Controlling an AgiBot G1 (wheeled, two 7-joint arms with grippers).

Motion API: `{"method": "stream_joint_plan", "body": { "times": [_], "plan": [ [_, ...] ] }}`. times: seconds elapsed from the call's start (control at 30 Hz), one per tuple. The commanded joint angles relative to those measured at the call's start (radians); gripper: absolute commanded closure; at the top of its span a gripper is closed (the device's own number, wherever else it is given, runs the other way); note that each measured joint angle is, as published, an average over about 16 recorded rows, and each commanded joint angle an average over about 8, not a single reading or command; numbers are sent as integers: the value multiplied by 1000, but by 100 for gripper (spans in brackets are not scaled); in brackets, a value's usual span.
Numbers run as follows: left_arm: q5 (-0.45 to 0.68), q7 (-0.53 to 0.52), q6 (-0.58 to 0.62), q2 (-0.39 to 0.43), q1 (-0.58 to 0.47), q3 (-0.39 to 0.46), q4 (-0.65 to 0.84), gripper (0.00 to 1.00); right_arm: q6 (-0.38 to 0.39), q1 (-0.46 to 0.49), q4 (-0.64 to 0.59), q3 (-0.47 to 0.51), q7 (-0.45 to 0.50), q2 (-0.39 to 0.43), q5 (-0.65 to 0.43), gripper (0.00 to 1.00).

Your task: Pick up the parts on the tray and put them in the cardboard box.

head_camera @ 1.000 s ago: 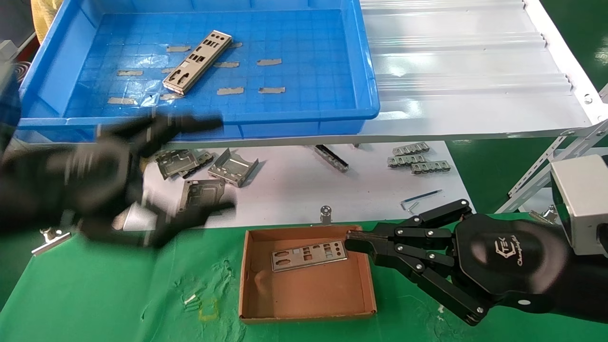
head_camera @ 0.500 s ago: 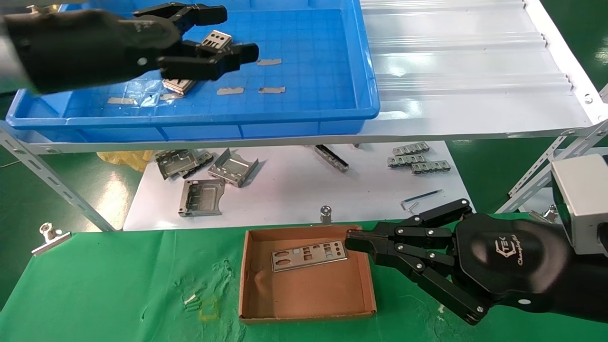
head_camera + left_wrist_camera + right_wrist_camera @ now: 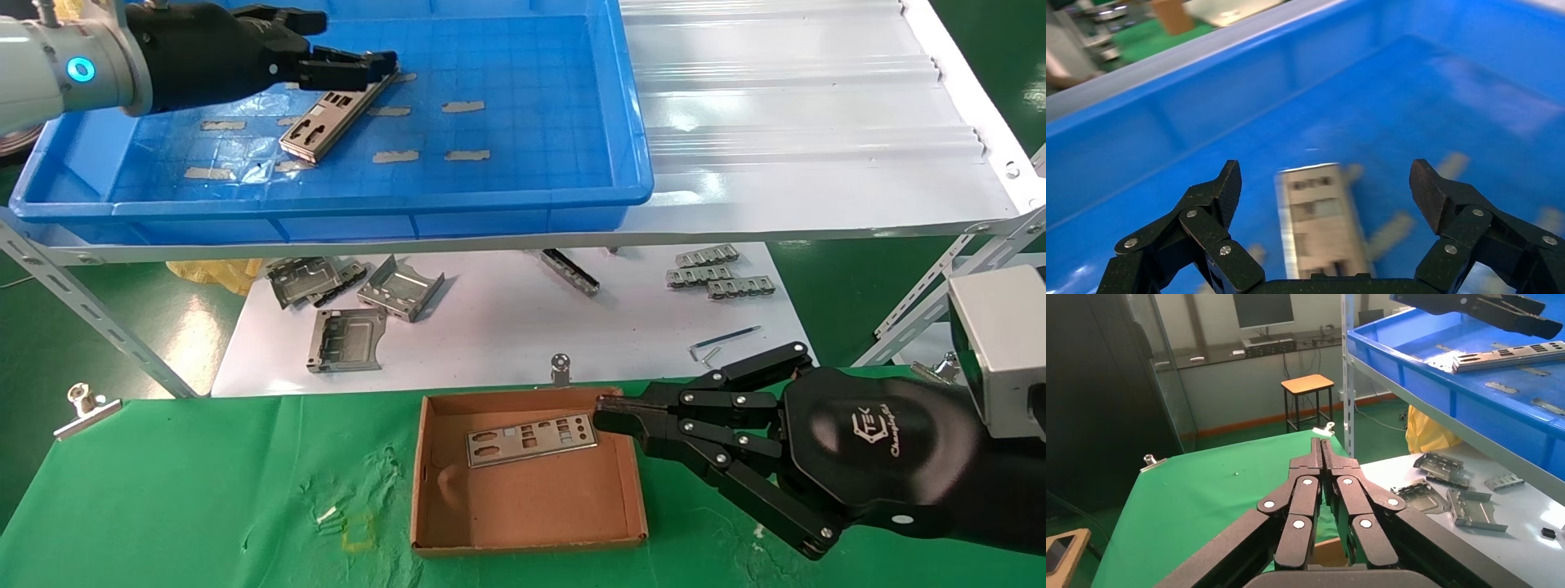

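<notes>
In the tray [image 3: 629, 114], one part [image 3: 331, 118] lies flat with its long axis running diagonally, far end toward the back wall, and the left gripper [image 3: 1324, 187] hangs over that far end with jaws spread wide, the plate lying between and just below them. The box [image 3: 425, 482] holds one part [image 3: 531, 439] already. The right gripper [image 3: 609, 416], pinched closed and empty, sits parked at the box's right rim, well apart from the tray.
</notes>
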Motion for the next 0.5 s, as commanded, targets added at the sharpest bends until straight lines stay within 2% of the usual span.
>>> {"method": "stream_joint_plan", "body": {
  "times": [0.03, 0.43, 0.47, 0.5],
  "plan": [
    [16, 8, -65, 23, -14, 7, 40, 0, 0, 0, 0, 0, 0, 0, 0, 0],
    [18, -10, -32, 30, -26, 9, 116, 0, 0, 0, 0, 0, 0, 0, 0, 0],
    [19, -9, -31, 29, -26, 10, 118, 3, 0, 0, 0, 0, 0, 0, 0, 0],
    [21, -8, -31, 29, -26, 11, 120, 9, 0, 0, 0, 0, 0, 0, 0, 0]
  ]
}}
